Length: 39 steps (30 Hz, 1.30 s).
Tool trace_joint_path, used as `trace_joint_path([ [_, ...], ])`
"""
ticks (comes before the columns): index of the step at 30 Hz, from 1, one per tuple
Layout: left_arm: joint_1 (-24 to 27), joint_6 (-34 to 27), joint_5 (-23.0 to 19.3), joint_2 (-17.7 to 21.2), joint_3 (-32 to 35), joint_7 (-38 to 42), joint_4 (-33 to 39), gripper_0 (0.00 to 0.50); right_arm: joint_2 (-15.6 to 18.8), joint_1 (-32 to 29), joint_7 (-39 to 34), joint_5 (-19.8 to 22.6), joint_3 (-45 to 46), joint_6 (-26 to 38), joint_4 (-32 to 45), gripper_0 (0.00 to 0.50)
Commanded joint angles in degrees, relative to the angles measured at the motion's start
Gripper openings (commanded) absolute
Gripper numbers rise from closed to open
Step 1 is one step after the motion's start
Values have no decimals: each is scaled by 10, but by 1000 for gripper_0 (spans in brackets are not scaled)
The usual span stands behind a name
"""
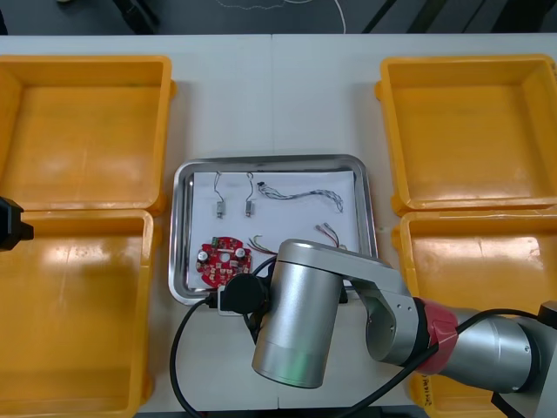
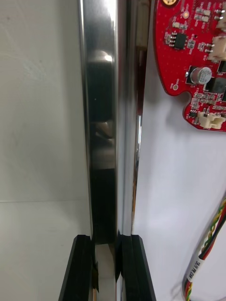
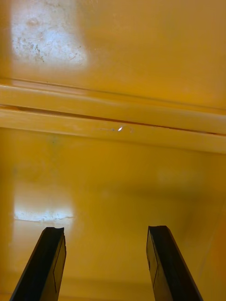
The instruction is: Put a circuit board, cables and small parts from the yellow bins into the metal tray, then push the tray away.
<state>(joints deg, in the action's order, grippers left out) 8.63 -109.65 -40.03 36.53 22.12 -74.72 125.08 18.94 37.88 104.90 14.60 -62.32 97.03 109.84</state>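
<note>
The metal tray (image 1: 184,174) sits in the middle of the table (image 1: 270,96), between the yellow bins. Two bins are by the table's left edge (image 1: 87,131) (image 1: 74,305) and two are by its right edge (image 1: 470,131) (image 1: 479,252).

The tray is white inside. The round red circuit board (image 1: 222,259) lies in its near left corner. Two small metal parts (image 1: 220,205) (image 1: 249,202) lie side by side near the far left corner. The twisted blue and white cable (image 1: 305,194) lies along the far edge, from the middle toward the right. The red and yellow cable (image 1: 261,244) lies just beside the board, by the near edge.

The right arm (image 1: 348,313) reaches over the tray's near edge. The right gripper (image 2: 106,268) is clamped on the shiny tray rim (image 2: 101,117) there. One of its fingers (image 2: 81,268) is on the outside of the rim and the other is on the inside. The board (image 2: 188,47) lies close to that rim, and a bit of the red and yellow cable (image 2: 209,244) lies near the inside finger.

The left arm (image 1: 9,225) is at the table's left edge, where the two left bins meet. The left gripper (image 3: 106,230) hangs over the bins with its fingers wide apart and nothing between them
</note>
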Motion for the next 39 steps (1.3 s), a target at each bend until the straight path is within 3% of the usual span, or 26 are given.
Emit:
trace_joint_path([
  [1, -11, -3, -1, 24, 13, -57, 2, 500, -4, 18, 19, -8, -5, -5, -10, 0],
  [10, -11, -3, -1, 24, 13, -57, 2, 500, 2, 29, 26, -5, 20, 4, -10, 0],
  [21, -11, -3, -1, 24, 13, -57, 2, 500, 16, 64, 32, 53, 58, 17, -10, 0],
  [32, -11, -3, -1, 24, 13, -57, 2, 500, 26, 86, 44, 63, 77, 18, -11, 0],
  [39, -11, -3, -1, 24, 13, -57, 2, 500, 22, 116, 52, 91, 90, 6, -56, 0],
])
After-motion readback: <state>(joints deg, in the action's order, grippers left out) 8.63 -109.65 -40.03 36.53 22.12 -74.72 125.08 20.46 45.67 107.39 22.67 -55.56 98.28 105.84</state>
